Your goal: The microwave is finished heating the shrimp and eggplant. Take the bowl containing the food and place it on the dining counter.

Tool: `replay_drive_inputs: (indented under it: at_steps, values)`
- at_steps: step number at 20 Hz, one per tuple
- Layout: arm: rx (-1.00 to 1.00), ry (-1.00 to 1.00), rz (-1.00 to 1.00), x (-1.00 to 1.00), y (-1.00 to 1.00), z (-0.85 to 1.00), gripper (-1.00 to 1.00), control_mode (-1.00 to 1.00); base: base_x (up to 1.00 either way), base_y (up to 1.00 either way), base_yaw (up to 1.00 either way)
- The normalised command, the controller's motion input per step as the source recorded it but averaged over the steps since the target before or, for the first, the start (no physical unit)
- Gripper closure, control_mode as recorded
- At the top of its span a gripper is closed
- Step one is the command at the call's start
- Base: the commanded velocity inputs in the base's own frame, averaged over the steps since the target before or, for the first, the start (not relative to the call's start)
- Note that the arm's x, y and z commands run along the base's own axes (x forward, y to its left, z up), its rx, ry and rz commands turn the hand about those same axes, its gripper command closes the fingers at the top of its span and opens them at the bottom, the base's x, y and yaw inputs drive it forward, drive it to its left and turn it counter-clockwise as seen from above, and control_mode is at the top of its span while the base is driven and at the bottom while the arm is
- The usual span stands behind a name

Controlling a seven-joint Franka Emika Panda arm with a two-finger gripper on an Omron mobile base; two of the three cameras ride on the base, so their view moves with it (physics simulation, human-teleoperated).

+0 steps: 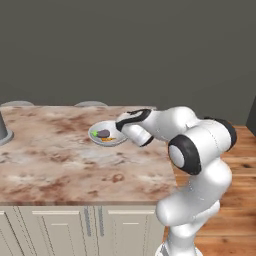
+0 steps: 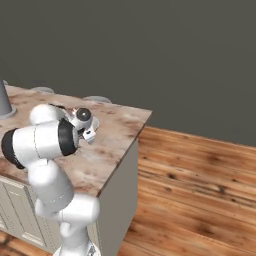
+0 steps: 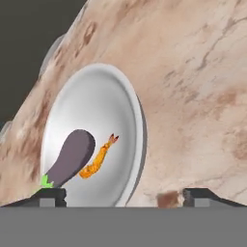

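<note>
The grey-silver bowl rests on the mottled tan dining counter, near its right end. Inside lie the dark purple eggplant with its green tip and the small orange shrimp. My gripper sits at the bowl's right rim. In the hand view my gripper is open, its two fingertips standing wide apart on either side of the bowl's near rim, with gaps on both sides. The microwave is out of view.
A grey cylindrical base stands at the counter's far left. Two round grey stool tops peek over the counter's back edge. The counter's right edge drops to wooden floor.
</note>
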Motion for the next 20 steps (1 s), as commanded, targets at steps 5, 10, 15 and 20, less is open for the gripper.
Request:
replay_drive_inputs:
  at_steps: [5, 10, 15, 20]
  values:
    - [0.06, -0.33, -0.01, -1.00, -0.08, 1.00, -1.00, -1.00, 0.00, 0.00, 0.00]
    - [0.04, -0.32, 0.00, -1.00, -0.12, 1.00, -1.00, -1.00, 0.00, 0.00, 0.00]
    - [0.00, -0.21, 0.00, -1.00, -0.17, 1.00, -1.00, -1.00, 0.00, 0.00, 0.00]
    - [0.00, -0.10, 0.00, -1.00, -0.14, 1.00, -1.00, -1.00, 0.00, 0.00, 0.00]
